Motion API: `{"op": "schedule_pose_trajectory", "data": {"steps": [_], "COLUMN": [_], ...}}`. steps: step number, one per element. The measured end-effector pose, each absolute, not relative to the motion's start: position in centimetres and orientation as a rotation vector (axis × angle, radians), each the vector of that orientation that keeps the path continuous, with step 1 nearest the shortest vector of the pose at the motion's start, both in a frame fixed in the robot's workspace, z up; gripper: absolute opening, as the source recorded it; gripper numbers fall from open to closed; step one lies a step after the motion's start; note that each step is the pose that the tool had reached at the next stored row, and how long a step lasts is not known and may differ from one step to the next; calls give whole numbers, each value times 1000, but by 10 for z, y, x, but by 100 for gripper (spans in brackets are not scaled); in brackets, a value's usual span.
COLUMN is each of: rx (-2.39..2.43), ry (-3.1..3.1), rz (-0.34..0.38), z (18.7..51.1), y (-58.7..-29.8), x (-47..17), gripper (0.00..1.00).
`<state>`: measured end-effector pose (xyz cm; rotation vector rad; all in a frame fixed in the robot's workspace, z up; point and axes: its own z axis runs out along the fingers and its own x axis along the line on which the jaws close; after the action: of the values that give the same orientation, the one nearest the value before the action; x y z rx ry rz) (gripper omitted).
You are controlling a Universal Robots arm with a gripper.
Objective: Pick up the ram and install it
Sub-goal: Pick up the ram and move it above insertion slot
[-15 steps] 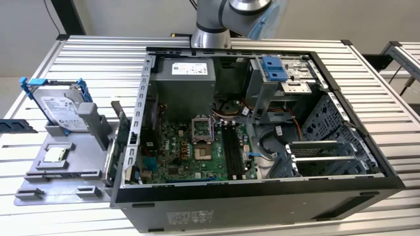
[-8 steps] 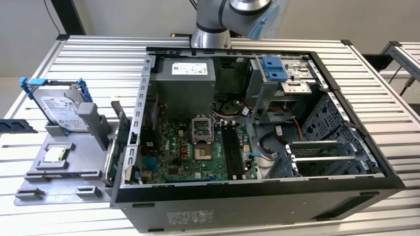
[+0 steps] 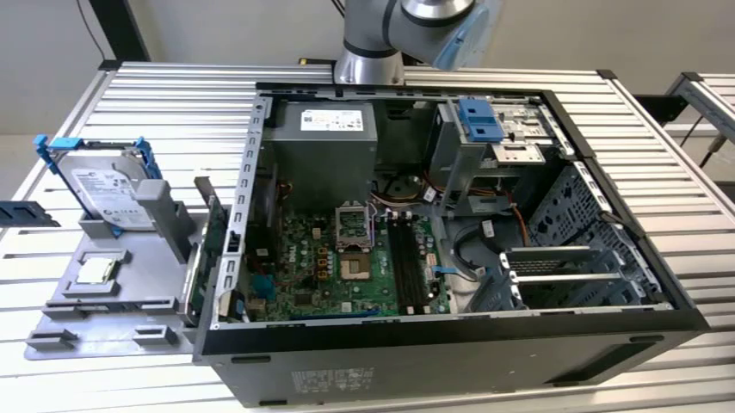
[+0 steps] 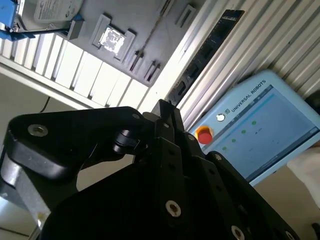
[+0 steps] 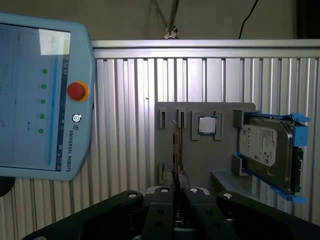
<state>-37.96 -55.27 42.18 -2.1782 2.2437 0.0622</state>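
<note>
gripper (image 5: 176, 192) is pinched narrow on the ram (image 5: 176, 147), which runs edge-on out past the fingertips in the first wrist view. in the second wrist view the ram (image 4: 212, 47) shows its dark face and a row of black chips. it hangs in the air above the grey fixture (image 5: 200, 165). in the exterior view one end of the ram (image 3: 26, 213) pokes in at the exterior view's left edge. on the fixture a hard drive (image 5: 265, 150) leans in a blue bracket (image 5: 300, 135), with a square chip (image 5: 206, 125) lying flat near it. a green card (image 3: 205, 249) stands between the fixture and the open computer case (image 3: 460, 353) on the slatted table (image 3: 172, 95). a teach pendant (image 5: 30, 100) sits off to one side.
</note>
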Motion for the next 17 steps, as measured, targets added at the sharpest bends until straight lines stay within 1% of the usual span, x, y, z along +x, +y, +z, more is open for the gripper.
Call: {"op": "schedule_pose_trajectory", "data": {"steps": [9, 17], "rx": [-2178, -2178], "ry": [2244, 2244], "rz": [62, 63], "z": [422, 422], "y": [-553, -553], "x": [-374, -354], "gripper": [0, 0]}}
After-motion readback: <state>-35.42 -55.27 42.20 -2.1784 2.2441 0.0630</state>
